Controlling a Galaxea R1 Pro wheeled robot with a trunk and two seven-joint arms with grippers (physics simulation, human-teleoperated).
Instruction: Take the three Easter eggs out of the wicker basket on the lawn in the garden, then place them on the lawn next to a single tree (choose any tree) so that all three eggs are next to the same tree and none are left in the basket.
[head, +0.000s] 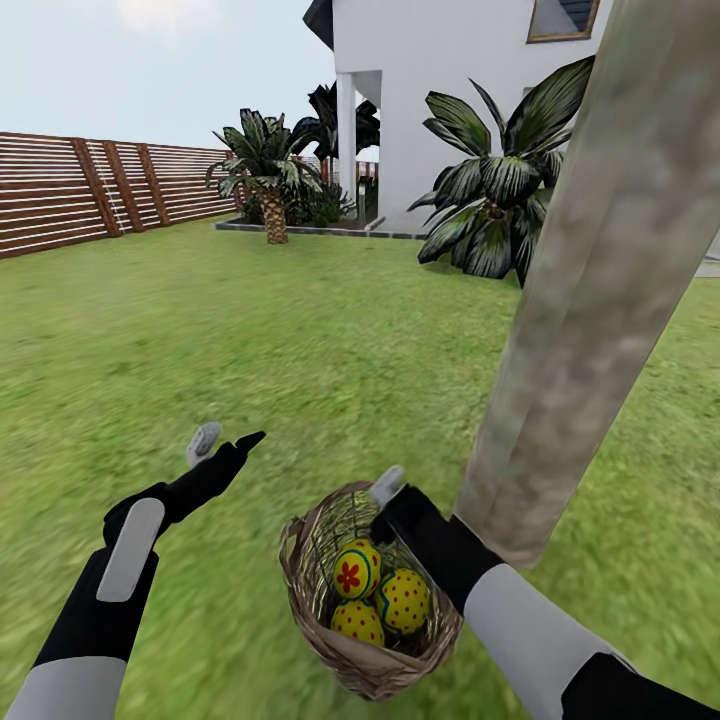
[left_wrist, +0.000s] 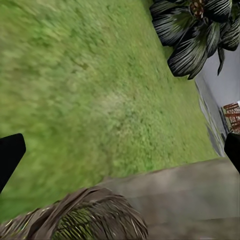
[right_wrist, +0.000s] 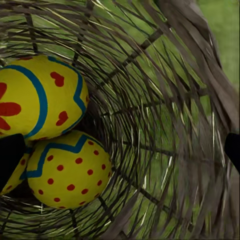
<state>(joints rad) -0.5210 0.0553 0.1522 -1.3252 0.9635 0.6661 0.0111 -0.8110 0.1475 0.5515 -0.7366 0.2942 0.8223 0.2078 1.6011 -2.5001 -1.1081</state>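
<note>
Head high; right wrist inside wicker basket (right_wrist: 165, 100)

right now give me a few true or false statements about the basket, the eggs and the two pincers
1. All three Easter eggs lie inside the wicker basket. True.
2. The basket sits far from any tree, out in the open lawn. False: it is right beside the thick grey-brown tree trunk.
3. The right pincer is at the basket's rim, and its wrist view looks down into the basket at the eggs. True.
4. The left pincer holds an egg. False: it is open and empty, over the lawn to the left of the basket.
5. One egg lies on the grass by the palm. False: no egg is on the grass.
</note>
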